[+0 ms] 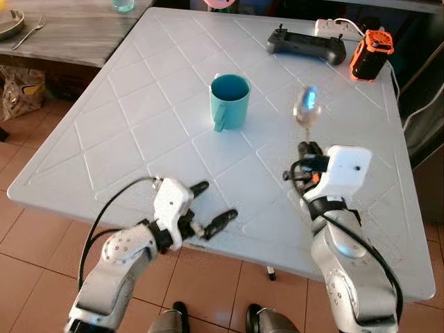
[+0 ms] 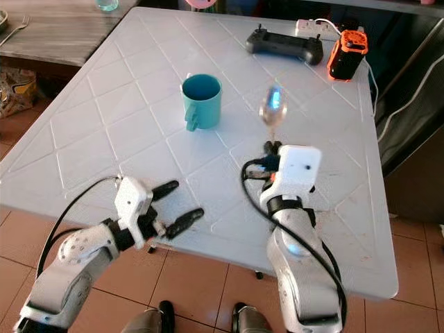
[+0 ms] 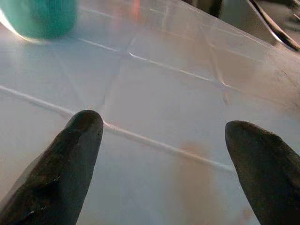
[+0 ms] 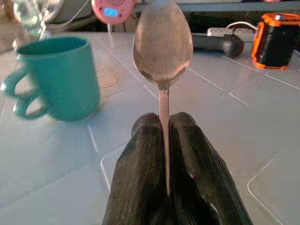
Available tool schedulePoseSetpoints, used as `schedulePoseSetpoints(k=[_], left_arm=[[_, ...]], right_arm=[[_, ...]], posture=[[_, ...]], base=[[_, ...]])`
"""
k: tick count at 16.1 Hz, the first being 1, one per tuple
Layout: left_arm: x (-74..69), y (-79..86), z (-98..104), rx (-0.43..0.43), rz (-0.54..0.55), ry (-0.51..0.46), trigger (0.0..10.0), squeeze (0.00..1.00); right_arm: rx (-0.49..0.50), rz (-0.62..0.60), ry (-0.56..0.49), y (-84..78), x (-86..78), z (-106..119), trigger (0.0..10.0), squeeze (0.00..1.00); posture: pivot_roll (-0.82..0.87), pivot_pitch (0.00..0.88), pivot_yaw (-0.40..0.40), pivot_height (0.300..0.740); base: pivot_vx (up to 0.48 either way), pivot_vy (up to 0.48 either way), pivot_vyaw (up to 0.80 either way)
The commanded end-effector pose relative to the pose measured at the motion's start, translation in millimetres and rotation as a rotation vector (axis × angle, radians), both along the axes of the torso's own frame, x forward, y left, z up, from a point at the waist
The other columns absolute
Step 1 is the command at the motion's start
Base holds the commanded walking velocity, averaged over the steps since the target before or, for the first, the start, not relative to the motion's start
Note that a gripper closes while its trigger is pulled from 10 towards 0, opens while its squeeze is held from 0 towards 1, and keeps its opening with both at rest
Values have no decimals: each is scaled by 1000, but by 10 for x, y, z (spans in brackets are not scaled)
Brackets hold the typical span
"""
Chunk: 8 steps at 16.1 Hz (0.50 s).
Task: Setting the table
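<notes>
Spoon held upright beside the mug

One spoon [image 4: 162, 51] is pinched by its handle in the right gripper [image 4: 165, 140], bowl up, long axis across the fingers. One teal mug [image 1: 229, 101] stands beyond and to that gripper's left, apart. The left gripper [image 1: 208, 208] hovers spread over the white table [image 1: 125, 111], farther from the mug.

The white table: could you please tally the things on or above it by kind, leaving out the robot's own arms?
Mugs: 1, the teal mug
Spoons: 1, the spoon held in the right pincer above the white table
Handheld controllers: 1, the black controller
Orange-and-black devices: 1
White power strips: 1
Total: 5
</notes>
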<state>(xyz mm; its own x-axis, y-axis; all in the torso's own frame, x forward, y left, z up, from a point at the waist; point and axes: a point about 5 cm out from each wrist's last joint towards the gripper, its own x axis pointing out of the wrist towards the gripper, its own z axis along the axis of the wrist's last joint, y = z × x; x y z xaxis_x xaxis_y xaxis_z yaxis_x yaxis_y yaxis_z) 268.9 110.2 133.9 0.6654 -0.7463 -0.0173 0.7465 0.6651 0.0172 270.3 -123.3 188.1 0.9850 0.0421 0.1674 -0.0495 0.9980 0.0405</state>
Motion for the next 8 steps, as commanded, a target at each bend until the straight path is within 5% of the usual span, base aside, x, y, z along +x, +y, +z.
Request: schedulePoseSetpoints(k=[1, 6, 7, 8], left_arm=[[40, 31, 77, 1, 56, -35, 10000, 0], [288, 80, 244, -63, 282, -85, 10000, 0], [346, 86, 265, -84, 339, -84, 10000, 0], [374, 65, 280, -106, 366, -77, 10000, 0]], right_arm=[[-17, 0, -28, -12, -63, 25, 0, 0], [-86, -109, -75, -282, -233, 11, 0, 0], [-92, -135, -75, -347, -267, 1, 824, 0], [-110, -168, -66, -417, -296, -16, 3843, 0]], posture=[[66, 206, -1, 740], [61, 166, -30, 740], [60, 155, -33, 740], [61, 150, -33, 740]], base=[[0, 0, 0], [0, 0, 0], [0, 0, 0], [0, 0, 0]])
